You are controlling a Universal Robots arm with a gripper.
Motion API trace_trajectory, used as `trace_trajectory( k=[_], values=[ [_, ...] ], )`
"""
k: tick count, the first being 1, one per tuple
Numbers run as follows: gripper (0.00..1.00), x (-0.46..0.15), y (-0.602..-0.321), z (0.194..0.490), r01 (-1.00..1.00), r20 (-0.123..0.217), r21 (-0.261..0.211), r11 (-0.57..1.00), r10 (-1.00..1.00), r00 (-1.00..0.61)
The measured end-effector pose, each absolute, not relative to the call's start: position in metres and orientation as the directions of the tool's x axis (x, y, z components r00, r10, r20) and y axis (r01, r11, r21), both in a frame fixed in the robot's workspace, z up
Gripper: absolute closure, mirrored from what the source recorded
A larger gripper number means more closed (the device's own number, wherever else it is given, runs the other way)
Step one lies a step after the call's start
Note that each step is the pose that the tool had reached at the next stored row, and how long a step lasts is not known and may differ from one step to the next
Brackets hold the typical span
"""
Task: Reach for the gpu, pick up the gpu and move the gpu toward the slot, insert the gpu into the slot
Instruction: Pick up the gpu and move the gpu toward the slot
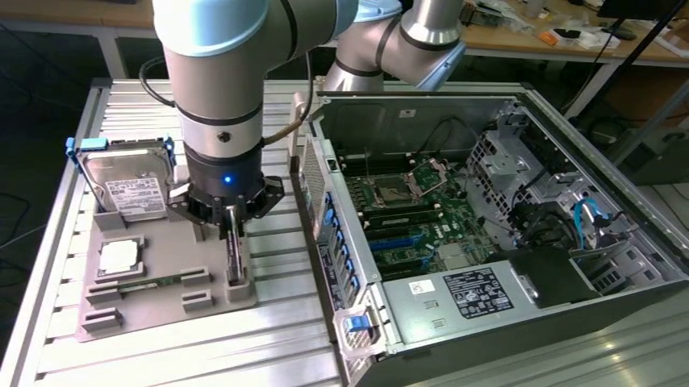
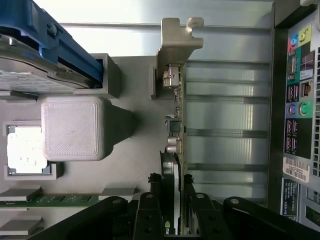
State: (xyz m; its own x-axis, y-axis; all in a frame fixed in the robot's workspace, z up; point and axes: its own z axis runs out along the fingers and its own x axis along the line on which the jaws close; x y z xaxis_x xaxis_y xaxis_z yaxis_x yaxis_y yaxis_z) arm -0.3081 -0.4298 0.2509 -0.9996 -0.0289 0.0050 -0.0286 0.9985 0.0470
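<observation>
Clamping the thin dark gpu (image 2: pixel 176 125) on edge, black pincer (image 2: pixel 172 185), silvery bracket (image 2: pixel 175 45), matte grey printed holder (image 2: pixel 135 155).

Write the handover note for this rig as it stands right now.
The gripper is down at the top edge of the gpu; it grips the card.
The gpu stands on edge in its holder on the grey fixture tray, beside the open computer case.
The slot, a blue connector on the motherboard inside the case, has no card in it.
Done: the reach, the grasp.
Left: the lift, the move to the slot, the insertion.
</observation>
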Motion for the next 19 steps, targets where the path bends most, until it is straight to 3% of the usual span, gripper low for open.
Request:
trace_trajectory(
  k=[19],
  values=[
    [0.73,-0.308,-0.43,0.29,-0.029,0.005,0.05,0.998,-0.029,-1.0]
  ],
)
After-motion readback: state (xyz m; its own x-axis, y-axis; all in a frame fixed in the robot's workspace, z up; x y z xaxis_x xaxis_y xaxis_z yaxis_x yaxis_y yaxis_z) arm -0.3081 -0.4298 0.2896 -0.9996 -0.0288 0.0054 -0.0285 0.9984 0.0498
